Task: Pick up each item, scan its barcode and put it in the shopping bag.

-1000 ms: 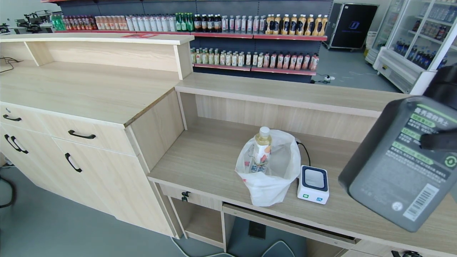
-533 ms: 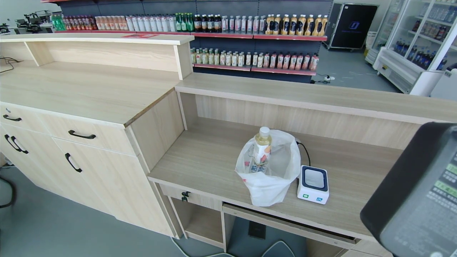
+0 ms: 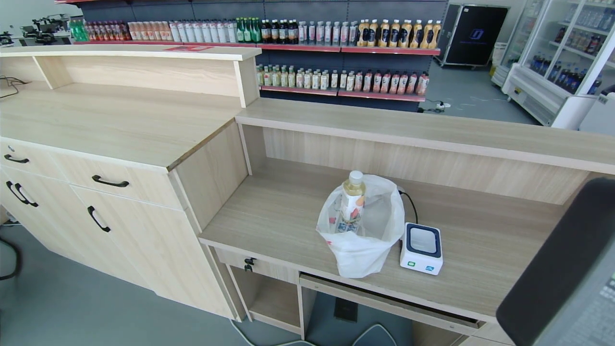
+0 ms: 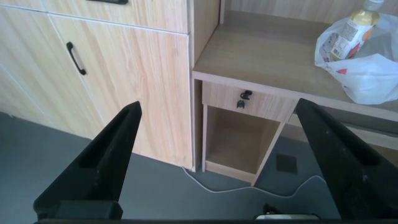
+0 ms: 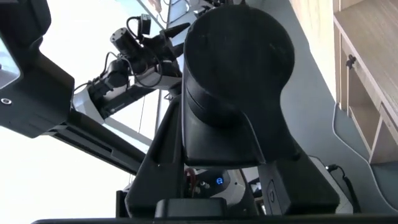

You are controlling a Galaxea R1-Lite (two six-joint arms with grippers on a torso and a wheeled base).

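In the head view the dark grey bottle (image 3: 552, 278) hangs at the near right corner, off the right end of the counter (image 3: 288, 211). It is tilted, its long dark side slanting from far right to near left. A sliver of pale printed label shows at the right edge. The white shopping bag (image 3: 365, 250) stands open on the counter with a yellow drink bottle (image 3: 353, 202) upright inside it, cap up. The white scanner (image 3: 422, 247) sits just to the bag's right, its dark window facing up. A second ago the grey bottle was farther left, over the right part of the counter, with its label and barcode turned to the camera. Now it sits farther right and nearer, mostly past the frame edge. The bag, drink bottle and scanner have not shifted.

In the left wrist view the left gripper (image 4: 224, 155) hangs over the floor in front of the counter. Its black fingers (image 4: 118, 155) are spread wide with nothing between them. The shopping bag (image 4: 370, 68) and drink bottle (image 4: 354, 25) lie beyond.

In the right wrist view the right gripper (image 5: 224, 174) clasps the dark grey bottle (image 5: 230, 112). The bottle's round black cap (image 5: 239, 50) points away from the wrist.
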